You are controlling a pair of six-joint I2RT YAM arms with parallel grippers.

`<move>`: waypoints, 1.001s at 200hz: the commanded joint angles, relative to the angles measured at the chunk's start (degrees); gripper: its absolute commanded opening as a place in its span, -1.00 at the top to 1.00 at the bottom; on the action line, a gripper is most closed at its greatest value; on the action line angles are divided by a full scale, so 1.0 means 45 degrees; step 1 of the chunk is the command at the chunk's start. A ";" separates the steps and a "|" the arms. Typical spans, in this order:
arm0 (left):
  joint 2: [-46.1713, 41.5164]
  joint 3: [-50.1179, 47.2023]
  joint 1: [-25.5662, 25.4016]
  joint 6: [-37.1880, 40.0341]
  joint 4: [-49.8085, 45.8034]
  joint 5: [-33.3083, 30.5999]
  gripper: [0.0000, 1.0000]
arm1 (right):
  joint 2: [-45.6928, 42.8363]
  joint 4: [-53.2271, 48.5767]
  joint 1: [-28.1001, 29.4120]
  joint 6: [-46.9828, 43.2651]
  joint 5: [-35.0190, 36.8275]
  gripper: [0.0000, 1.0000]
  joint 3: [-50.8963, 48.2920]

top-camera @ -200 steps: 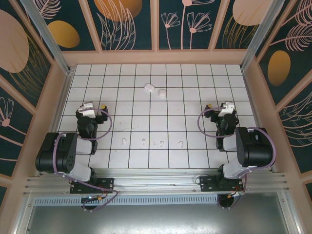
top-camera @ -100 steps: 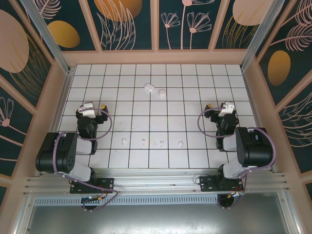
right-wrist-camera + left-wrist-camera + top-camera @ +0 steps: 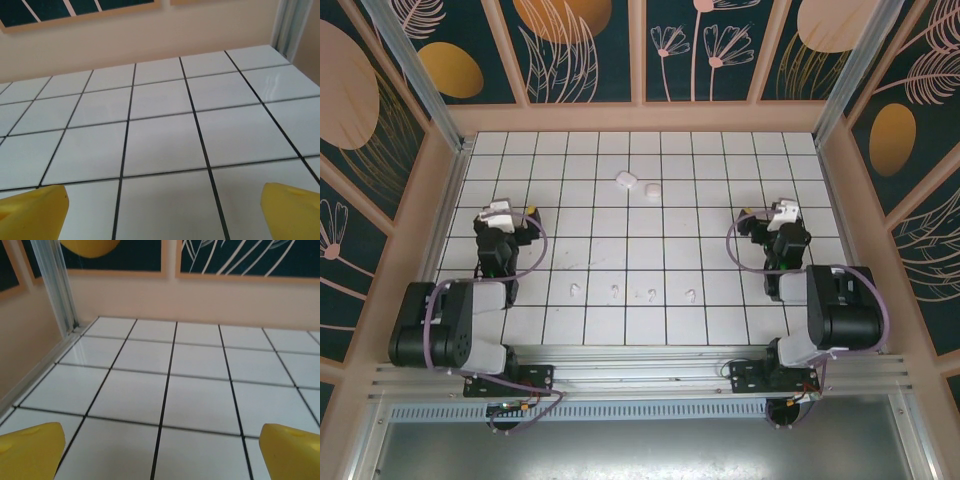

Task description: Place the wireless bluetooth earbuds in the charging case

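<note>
Left hand [image 3: 162, 452], right hand [image 3: 162, 210] edged forward, wide open, empty; white-tiled table [image 3: 720, 160], floral-panel walls [image 3: 590, 50].

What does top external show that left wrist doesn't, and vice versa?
Top external: four earbuds in a row near the arms, two cases farther back, the right gripper. Left wrist: the left gripper up close, yellow fingertips wide apart, nothing between. Both: left gripper, white tiled table, patterned wall.
</note>
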 commanded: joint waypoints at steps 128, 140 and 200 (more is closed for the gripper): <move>0.1817 0.7219 -0.1206 -0.3477 -1.0444 0.2406 -0.97 | 0.8152 -1.9060 0.5270 0.4714 0.1043 -0.88 1.7687; 0.2200 0.7523 -0.2153 -0.3212 -1.0806 0.1922 -0.97 | 0.8915 -1.9458 0.5586 0.4749 0.1049 -0.88 1.8667; 0.3410 0.7184 -0.4565 -0.4157 -1.0686 0.1606 -0.97 | 1.1826 -2.0727 0.6033 0.5134 0.0771 -0.87 2.2483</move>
